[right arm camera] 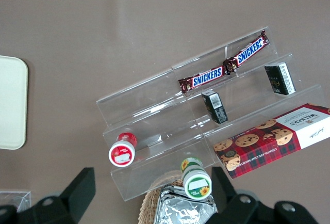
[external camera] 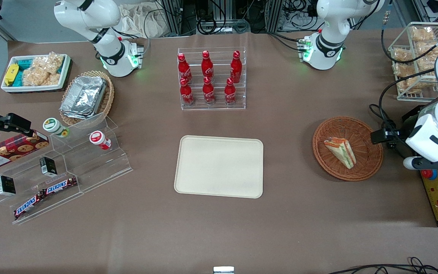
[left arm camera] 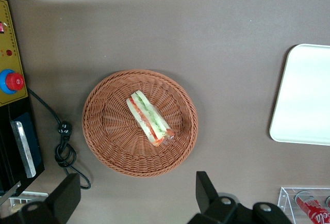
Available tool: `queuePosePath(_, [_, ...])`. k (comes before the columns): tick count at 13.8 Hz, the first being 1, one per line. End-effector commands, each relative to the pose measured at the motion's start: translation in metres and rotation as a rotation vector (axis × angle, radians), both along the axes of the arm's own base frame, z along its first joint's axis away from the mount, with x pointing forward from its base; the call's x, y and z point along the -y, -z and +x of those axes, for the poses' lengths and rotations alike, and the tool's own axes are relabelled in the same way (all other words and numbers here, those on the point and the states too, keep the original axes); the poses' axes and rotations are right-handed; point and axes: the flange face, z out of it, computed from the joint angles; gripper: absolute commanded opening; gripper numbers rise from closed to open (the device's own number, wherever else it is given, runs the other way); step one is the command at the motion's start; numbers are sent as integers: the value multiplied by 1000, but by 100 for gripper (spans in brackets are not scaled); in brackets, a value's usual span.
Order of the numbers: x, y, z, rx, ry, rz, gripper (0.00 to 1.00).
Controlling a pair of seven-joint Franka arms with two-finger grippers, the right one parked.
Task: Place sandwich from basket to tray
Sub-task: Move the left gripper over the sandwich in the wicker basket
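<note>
Even, bright overhead light; soft short shadows under the basket (left arm camera: 139, 122) and tray (external camera: 219, 166); mild glare on the table (external camera: 219, 228); the hand (left arm camera: 136, 203) slightly blurred

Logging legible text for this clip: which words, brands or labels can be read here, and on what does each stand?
"SNICKERS": on two bars on the clear stepped stand.
"WALKERS": on the red tartan cookie box; its smaller script is unreadable.
Coca-Cola script: on the red bottles, partly legible.
Two small dark boxes, two jar lids: print too small.
The sandwich, basket, tray and gripper hanging above the basket: no text.
</note>
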Motion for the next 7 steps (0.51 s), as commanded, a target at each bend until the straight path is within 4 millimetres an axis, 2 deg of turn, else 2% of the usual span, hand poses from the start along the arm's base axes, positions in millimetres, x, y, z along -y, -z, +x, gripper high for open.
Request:
queuePosePath(1, [-1, -10, -3, 3, 12, -8, 100])
queuePosePath(7, [-5, -9, -4, -4, 5, -11, 100])
